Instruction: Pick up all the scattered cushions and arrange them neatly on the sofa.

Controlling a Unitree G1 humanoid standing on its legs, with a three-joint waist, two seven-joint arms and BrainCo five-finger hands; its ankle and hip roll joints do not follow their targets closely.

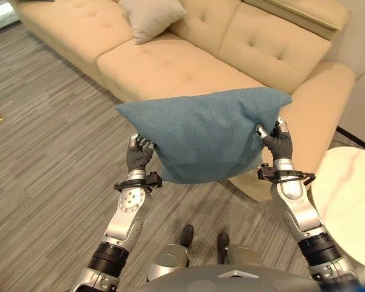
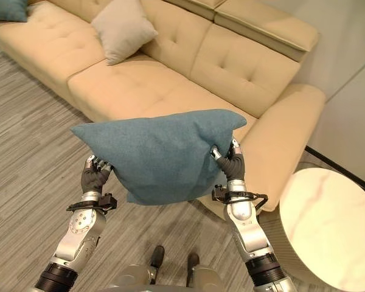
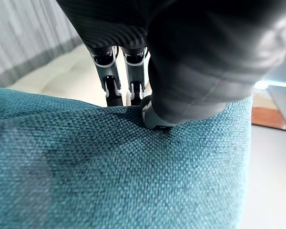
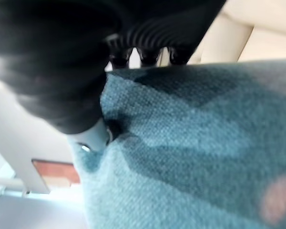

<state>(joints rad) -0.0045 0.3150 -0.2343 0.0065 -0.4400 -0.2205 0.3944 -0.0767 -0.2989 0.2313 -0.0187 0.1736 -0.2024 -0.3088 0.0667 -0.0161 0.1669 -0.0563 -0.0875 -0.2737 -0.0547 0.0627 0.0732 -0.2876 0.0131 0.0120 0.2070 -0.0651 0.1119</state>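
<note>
Blue cushion (image 1: pixel 204 134) hangs between left hand (image 1: pixel 138 156) and right hand (image 1: pixel 278 141), each pinching an end, long axis spanning hand to hand; sofa (image 1: pixel 170 67) seat lies just beyond both hands.

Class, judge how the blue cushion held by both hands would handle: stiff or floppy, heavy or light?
Probably soft: the cushion dents where the left hand and right hand pinch its edges. Likely light, since edge grips alone hold it up. Its woven cloth looks unlikely to slip.

Teal cushion (image 1: pixel 201 134) — coarse matt woven cloth; sofa (image 1: pixel 170 64) — smooth tufted upholstery.
</note>
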